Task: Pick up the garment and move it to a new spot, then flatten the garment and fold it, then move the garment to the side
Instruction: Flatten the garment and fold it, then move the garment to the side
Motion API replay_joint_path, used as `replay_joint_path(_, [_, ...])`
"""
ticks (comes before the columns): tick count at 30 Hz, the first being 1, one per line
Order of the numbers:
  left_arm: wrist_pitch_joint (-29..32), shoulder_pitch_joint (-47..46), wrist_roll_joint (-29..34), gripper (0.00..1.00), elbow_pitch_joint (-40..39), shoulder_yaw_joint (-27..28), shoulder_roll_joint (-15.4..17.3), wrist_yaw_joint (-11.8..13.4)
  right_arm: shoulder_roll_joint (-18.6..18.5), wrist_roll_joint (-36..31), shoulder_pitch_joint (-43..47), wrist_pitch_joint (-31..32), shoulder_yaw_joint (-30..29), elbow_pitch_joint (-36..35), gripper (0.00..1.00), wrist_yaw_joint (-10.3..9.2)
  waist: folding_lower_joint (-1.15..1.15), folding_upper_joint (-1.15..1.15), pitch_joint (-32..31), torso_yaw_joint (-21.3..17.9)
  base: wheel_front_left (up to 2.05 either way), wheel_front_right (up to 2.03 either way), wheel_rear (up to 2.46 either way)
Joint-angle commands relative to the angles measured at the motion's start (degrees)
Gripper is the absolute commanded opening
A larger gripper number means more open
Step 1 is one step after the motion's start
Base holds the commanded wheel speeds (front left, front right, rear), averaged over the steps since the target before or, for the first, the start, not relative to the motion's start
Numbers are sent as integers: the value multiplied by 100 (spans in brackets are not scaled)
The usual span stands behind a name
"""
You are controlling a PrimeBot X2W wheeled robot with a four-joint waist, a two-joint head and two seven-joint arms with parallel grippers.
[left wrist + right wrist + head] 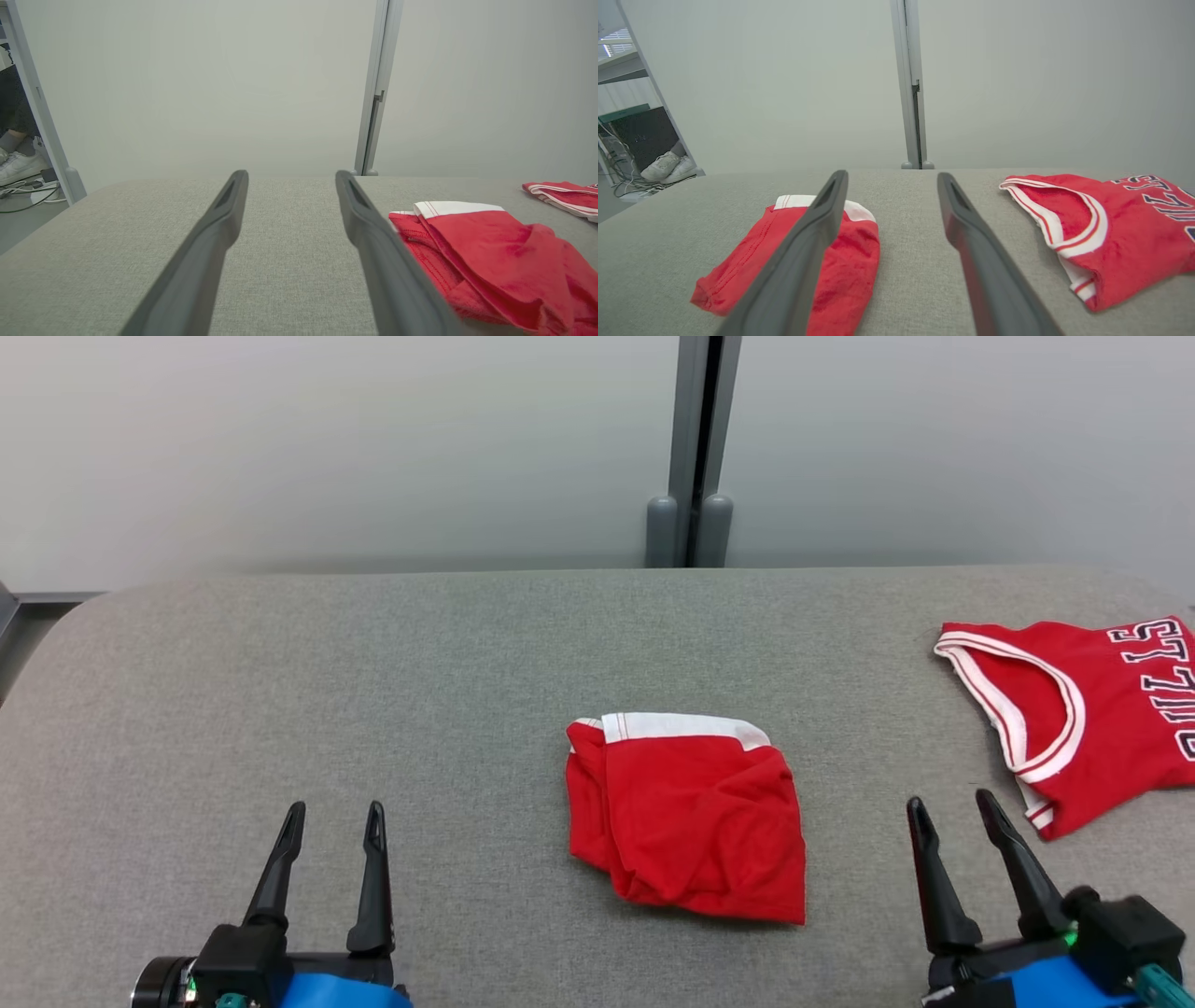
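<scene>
The red shorts [686,821], soft creased cloth with a white waistband, lie folded in the middle of the grey woven table [280,663]. A red jersey [1111,719] lies at the right. The left gripper [336,809] and the right gripper [950,800], both near, are spread and hold nothing.

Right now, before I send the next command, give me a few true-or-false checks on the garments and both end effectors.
1. The folded red garment with a white band lies on the grey fabric table. True.
2. The right end effector grips that garment. False: it is open and empty, apart from the cloth.
3. The left end effector is open and holds nothing. True.
4. The red jersey with white trim and dark lettering overlaps the folded garment. False: bare table separates them; the jersey lies further to the robot's right.
</scene>
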Motion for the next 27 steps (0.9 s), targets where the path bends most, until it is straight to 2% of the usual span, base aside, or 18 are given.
replay_joint_path(1, [-12, 76, 35, 100, 24, 25, -3, 42, 30, -25, 133, -23, -66, -57, 100, 3, 0, 0, -48, -44, 0, 0, 0])
replay_joint_path(13, [-13, 184, 203, 100, 149, 194, 50, 112, 310, -274, 792, -24, -599, -498, 100, 4, 0, 0, -201, -168, 0, 0, 0])
replay_joint_path(27, [-13, 227, 208, 100, 72, 305, 77, 96, 331, -166, 913, -24, -665, -506, 100, 3, 0, 0, -225, -128, 0, 0, 0])
